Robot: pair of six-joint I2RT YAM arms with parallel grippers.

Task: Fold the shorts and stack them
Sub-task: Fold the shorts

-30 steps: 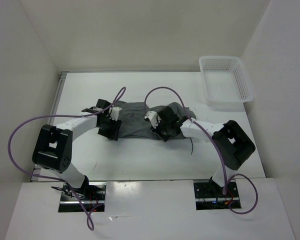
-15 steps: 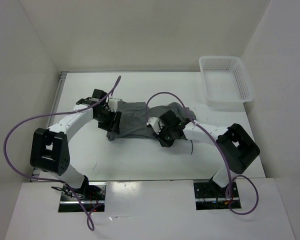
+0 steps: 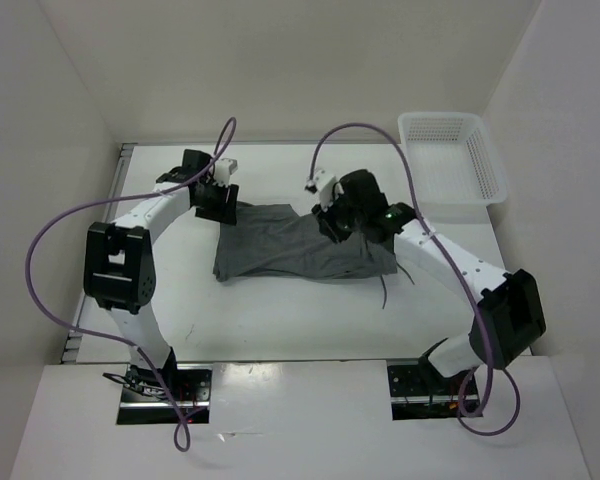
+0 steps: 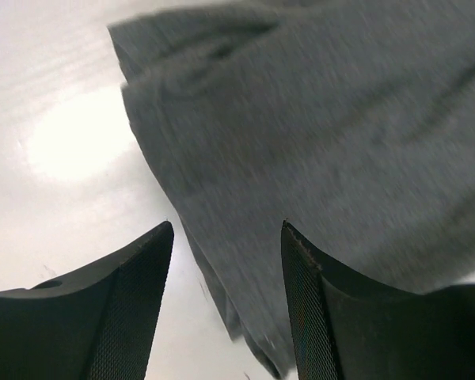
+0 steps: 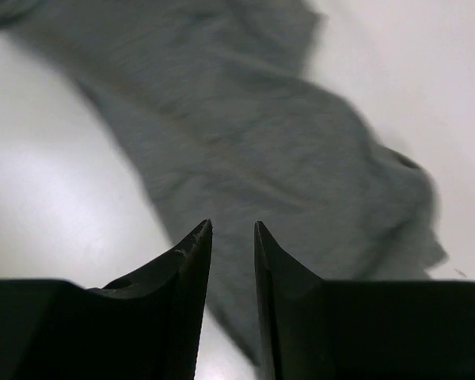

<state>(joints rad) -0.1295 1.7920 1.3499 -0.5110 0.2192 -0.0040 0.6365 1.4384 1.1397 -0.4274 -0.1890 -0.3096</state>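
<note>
Spread across the middle of the white table [image 3: 280, 320]: the shorts [image 3: 300, 250], grey and mostly flat, rumpled toward the right end, with a thin drawstring [image 3: 383, 292] trailing off the near right edge onto the tabletop. Well apart from them, at the far right corner, a white mesh basket [image 3: 450, 165]

Rising from the near-left base to a sharply bent elbow, then running forward and to the right, so as to bring the left gripper [image 3: 218, 195] over the far left corner of the cloth. Held there with both fingers [image 4: 134, 309] spread wide and nothing caught between them, only grey fabric and a strip of bare table underneath. Not touching the cloth but hanging clear above it

Climbing from the near-right base along the right side of the table, elbow pushed out to the right, forearm swung back to the left, so as to set the right gripper [image 3: 340, 212] over the far edge of the shorts, right of their middle. Parted only narrowly at the fingertips [image 5: 196, 247], leaving a thin slit with no fold of cloth pinched in it, the fabric lying blurred below and beyond
</note>
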